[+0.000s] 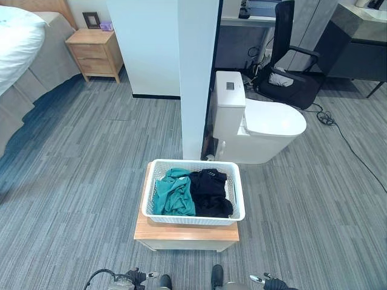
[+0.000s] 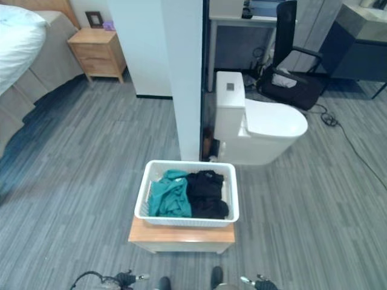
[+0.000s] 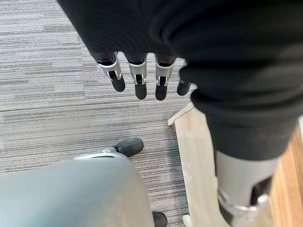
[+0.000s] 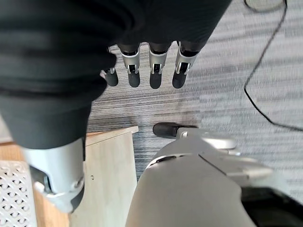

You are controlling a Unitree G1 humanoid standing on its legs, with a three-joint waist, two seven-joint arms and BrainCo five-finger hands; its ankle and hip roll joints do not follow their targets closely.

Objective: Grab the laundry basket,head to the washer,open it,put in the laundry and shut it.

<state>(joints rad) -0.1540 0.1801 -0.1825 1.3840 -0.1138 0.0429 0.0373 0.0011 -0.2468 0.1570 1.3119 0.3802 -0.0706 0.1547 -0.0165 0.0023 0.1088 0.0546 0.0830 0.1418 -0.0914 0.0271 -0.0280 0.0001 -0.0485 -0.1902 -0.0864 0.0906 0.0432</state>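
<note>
A white plastic laundry basket (image 1: 158, 168) sits on a low wooden stand (image 1: 185, 234) in front of me. It holds a teal garment (image 1: 174, 193) on its left and black clothes (image 1: 209, 192) on its right. My left hand (image 3: 138, 78) hangs at my side over the carpet, near the stand's corner, fingers straight and empty. My right hand (image 4: 150, 70) hangs the same way on the other side, fingers straight, holding nothing. Both hands (image 1: 140, 277) (image 1: 266, 280) sit low at the bottom of the eye views, well short of the basket.
A white partition wall (image 1: 198, 72) stands just behind the basket, with a white toilet (image 1: 260, 124) to its right. A bed (image 1: 21, 48) and wooden nightstand (image 1: 95, 54) are far left. A black office chair (image 1: 290, 60) and a cable (image 1: 338, 130) lie far right. Grey carpet surrounds the stand.
</note>
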